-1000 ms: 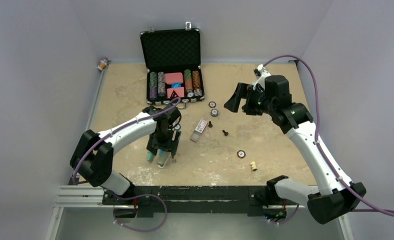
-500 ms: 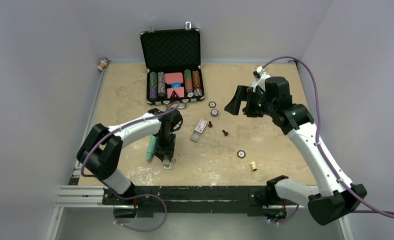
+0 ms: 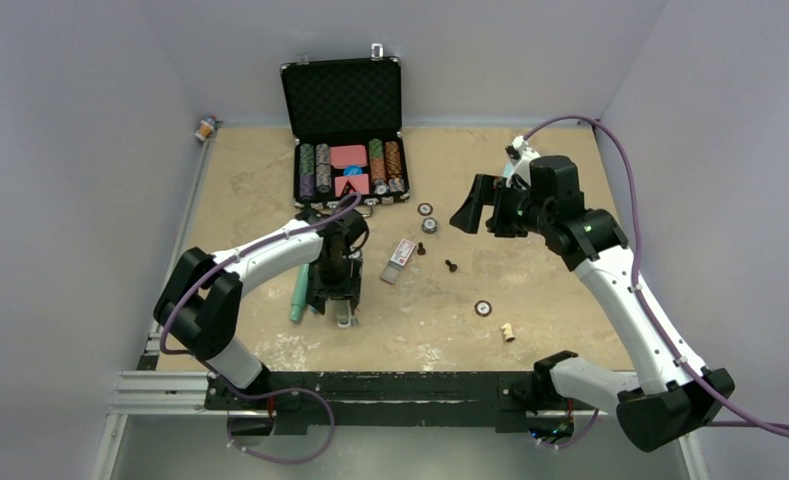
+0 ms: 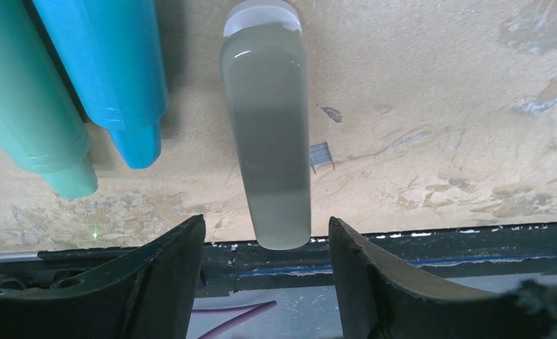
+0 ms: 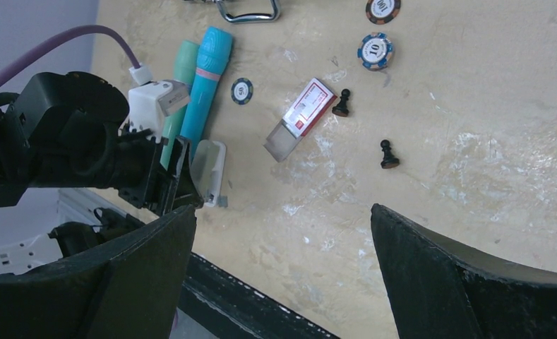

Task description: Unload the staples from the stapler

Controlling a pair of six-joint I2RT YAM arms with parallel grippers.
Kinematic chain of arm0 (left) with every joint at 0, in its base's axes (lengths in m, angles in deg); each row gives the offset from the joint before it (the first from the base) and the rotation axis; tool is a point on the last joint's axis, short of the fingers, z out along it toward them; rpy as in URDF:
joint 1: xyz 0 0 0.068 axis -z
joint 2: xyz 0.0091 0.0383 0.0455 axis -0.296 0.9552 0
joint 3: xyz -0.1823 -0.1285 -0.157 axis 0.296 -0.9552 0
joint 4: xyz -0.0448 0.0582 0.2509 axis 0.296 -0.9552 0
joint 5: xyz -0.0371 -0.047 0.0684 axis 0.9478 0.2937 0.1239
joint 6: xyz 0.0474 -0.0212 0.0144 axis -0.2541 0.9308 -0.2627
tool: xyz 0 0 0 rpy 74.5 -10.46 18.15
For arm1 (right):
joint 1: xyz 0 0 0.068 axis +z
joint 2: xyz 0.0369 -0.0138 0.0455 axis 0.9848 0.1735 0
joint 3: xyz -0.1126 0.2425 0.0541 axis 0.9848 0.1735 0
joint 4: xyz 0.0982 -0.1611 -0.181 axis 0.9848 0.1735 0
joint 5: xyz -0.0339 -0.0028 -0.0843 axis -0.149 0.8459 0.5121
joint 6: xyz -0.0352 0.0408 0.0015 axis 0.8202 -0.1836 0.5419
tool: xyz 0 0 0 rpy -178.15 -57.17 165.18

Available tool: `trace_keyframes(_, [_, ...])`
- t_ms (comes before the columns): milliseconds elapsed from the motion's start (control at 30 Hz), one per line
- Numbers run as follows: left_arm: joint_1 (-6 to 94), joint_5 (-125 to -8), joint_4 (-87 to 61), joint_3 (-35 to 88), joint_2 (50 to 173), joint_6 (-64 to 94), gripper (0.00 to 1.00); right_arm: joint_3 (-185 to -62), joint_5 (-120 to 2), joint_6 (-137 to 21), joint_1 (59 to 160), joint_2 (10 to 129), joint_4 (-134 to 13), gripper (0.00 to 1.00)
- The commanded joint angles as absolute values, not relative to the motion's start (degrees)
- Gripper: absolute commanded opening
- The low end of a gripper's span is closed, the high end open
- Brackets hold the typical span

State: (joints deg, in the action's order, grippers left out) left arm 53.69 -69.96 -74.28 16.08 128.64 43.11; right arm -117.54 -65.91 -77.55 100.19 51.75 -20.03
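In the right wrist view, "10" is read on the blue-and-white round poker chip [image 5: 375, 51] and "100" on the brown-rimmed round poker chip [image 5: 382, 8], while the red-and-white small box's [image 5: 309, 107] print is too small to be read.

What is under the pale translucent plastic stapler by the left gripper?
Bare tan tabletop shows around the stapler. The small silver staple strip lies close beside it, not under. Anything beneath its body is covered.

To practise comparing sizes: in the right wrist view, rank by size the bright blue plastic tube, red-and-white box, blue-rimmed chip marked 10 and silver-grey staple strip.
Largest first:
bright blue plastic tube
red-and-white box
blue-rimmed chip marked 10
silver-grey staple strip
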Motion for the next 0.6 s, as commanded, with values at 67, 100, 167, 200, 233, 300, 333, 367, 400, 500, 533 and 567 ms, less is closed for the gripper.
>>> trace_keyframes(67, [53.89,-71.93,-75.5,15.88,126.94,42.41,0.69,-116.48,-67.32,-77.59,100.11,49.3,-20.63,0.99])
trace_keyframes(100, [53.93,-72.06,-75.35,15.71,126.99,42.33,0.68,-116.39,-67.32,-77.77,100.08,49.12,-20.59,0.99])
trace_keyframes(167, [53.95,-72.02,-74.83,15.46,127.38,41.95,0.66,-116.06,-67.32,-78.15,100.05,48.64,-20.6,0.99])
trace_keyframes(200, [53.92,-72.06,-74.5,15.4,127.71,41.93,0.65,-115.88,-67.32,-78.28,100.07,48.29,-20.66,0.99])
trace_keyframes(233, [53.92,-72.09,-74.42,15.36,128.11,41.86,0.64,-115.77,-67.32,-78.39,100.05,48.16,-20.67,0.99])
trace_keyframes(300, [53.91,-71.9,-73.31,15.23,128.97,41.72,0.63,-115.56,-67.33,-78.51,100.05,47.82,-20.55,0.99])
trace_keyframes(333, [53.94,-71.69,-72.79,15.2,129.49,41.7,0.6,-115.6,-67.3,-78.5,100.12,47.73,-20.55,0.99])
trace_keyframes(367, [53.88,-71.49,-72.2,15.2,130.08,41.7,0.59,-115.63,-67.32,-78.51,100.13,47.68,-20.49,0.99])
trace_keyframes(400, [53.89,-71.27,-71.64,15.11,130.55,41.75,0.58,-115.64,-67.32,-78.51,100.07,47.61,-20.35,0.99])
trace_keyframes(500, [53.87,-70.98,-70.6,15.07,131.69,41.96,0.55,-115.78,-67.22,-78.5,100.11,47.61,-19.91,0.99])
trace_keyframes(533, [53.88,-70.93,-70.39,15.18,131.92,42.03,0.53,-115.88,-67.17,-78.51,100.08,47.53,-19.72,0.99])
trace_keyframes(567, [53.91,-70.88,-70.22,15.18,132.0,42.05,0.52,-115.9,-67.15,-78.49,100.1,47.55,-19.6,0.99])
